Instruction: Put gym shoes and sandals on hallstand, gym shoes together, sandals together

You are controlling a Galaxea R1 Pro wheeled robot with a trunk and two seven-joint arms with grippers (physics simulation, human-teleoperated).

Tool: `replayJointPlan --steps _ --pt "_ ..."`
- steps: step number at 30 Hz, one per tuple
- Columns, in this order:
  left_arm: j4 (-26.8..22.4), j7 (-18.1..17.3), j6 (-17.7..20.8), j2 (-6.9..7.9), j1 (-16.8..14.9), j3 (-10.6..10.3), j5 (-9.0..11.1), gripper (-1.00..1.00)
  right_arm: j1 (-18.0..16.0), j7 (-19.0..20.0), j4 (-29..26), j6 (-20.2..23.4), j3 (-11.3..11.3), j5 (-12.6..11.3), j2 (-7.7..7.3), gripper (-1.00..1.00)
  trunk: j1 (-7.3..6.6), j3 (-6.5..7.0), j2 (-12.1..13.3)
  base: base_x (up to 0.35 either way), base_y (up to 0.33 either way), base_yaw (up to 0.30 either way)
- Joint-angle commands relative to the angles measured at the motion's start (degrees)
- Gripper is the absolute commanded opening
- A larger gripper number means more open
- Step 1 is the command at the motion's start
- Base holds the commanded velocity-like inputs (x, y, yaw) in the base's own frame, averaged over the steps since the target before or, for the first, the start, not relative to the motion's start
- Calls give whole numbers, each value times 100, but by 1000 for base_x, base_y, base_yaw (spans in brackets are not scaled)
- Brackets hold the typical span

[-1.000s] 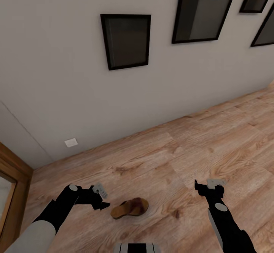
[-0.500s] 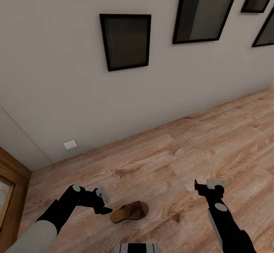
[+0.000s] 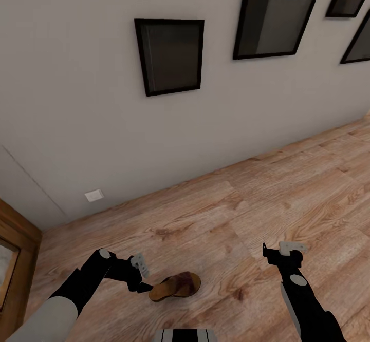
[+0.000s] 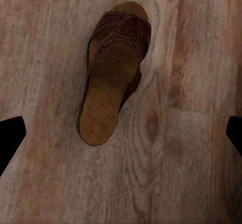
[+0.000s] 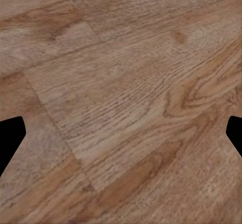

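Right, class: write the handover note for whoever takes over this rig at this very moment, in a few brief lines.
Left gripper: open, empty, low beside the heel end of one sandal.
Right gripper: open, empty, above bare corridor floor.
Sandal: lying flat on the floor, sole down, untouched.
Done: nothing visibly placed yet.
Left: grasp this sandal, then find the other sandal, both gym shoes and the hallstand, and pair them up on it.

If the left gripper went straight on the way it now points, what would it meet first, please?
Most likely the sandal, whose heel end lies just ahead between the open jaws of the left gripper; depth is unclear, so the bare corridor floor beside it might come first.
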Motion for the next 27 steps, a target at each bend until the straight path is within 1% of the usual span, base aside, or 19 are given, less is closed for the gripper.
replayJointPlan --steps 1,11,22,27 --pt "-12 -22 63 5 0 -17 2 100 -1 -19 -8 38 1 57 3 100 -1 -7 -2 0 0 -119" --pt "-12 -24 71 -2 16 0 10 100 -1 -19 -8 39 1 59 7 100 -1 -37 -2 2 0 -189" --pt "-12 -21 68 -4 35 15 19 100 -1 -24 -16 39 -5 60 8 100 -1 -44 -2 79 0 -34" --pt "-12 -21 65 0 48 17 30 100 -1 -24 -17 39 0 60 11 100 -1 -44 -2 13 0 -2"
